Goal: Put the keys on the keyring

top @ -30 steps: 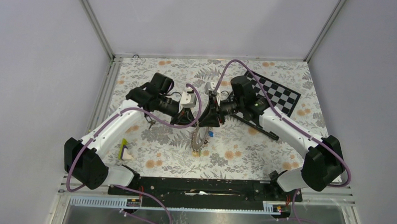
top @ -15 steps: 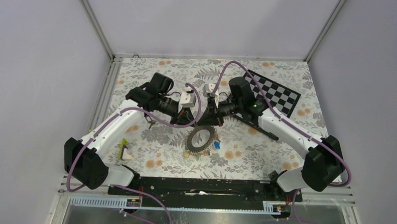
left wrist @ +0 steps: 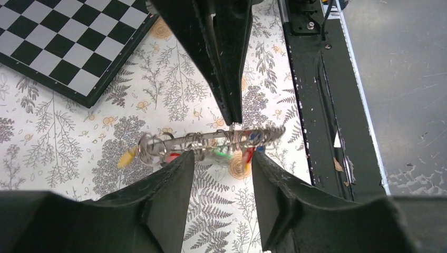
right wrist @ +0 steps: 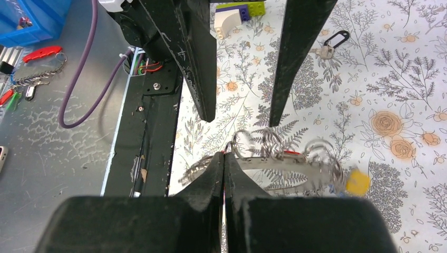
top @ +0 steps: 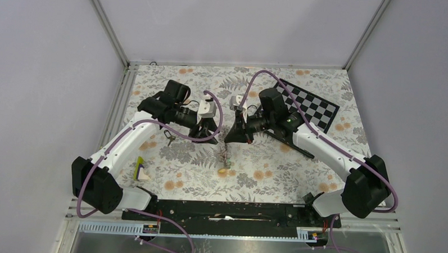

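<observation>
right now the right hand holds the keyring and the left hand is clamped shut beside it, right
Not quite: the right hand does hold the keyring, but the left hand is open, its fingers apart beside the ring, as the left wrist view shows.

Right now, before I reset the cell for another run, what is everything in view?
keyring: one, grey metal, lifted above the cloth
keys: several, yellow, red, green and blue heads, on the keyring; blurred, count unclear
loose key: one, silver with black tag, on the cloth, left side
chequered board: one, black and white, far right
toy blocks: small cluster, yellow-green and white, near left
floral cloth: one, grey and orange print, over the table
left gripper: one, black, open beside the keyring
right gripper: one, black, shut on the keyring's rim
</observation>
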Tool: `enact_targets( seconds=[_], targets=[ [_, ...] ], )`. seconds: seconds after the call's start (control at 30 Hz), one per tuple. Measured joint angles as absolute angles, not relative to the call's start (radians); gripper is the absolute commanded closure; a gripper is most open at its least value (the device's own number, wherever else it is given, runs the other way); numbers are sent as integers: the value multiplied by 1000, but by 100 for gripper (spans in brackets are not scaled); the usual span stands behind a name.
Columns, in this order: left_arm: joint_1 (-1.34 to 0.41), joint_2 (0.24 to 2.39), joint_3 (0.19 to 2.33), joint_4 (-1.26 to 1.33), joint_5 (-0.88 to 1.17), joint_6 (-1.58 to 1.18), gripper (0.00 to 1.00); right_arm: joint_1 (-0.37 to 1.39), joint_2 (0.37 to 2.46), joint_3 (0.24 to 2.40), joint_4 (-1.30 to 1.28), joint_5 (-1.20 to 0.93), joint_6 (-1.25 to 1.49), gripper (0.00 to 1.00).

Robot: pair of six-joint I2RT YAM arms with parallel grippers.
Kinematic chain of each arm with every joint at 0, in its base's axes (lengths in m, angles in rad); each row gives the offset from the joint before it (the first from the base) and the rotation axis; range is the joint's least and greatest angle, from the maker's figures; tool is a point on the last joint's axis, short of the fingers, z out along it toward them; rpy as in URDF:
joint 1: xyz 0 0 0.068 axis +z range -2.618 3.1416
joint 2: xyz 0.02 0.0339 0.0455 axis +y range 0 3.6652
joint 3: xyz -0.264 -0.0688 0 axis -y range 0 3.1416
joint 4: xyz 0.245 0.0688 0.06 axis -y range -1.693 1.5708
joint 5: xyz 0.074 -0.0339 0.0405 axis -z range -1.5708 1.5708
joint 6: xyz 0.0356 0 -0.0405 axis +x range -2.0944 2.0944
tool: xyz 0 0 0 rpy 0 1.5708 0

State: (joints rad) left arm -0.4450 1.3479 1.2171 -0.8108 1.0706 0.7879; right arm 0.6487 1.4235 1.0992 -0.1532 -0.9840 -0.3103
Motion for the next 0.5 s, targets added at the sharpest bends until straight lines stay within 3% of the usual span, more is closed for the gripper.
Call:
enact_targets(
  seconds=[0.5],
  targets=[
    [-435,1347,1215,-818,1111,851,46,619,1394,1098,-157,-988,-279,100]
  ],
)
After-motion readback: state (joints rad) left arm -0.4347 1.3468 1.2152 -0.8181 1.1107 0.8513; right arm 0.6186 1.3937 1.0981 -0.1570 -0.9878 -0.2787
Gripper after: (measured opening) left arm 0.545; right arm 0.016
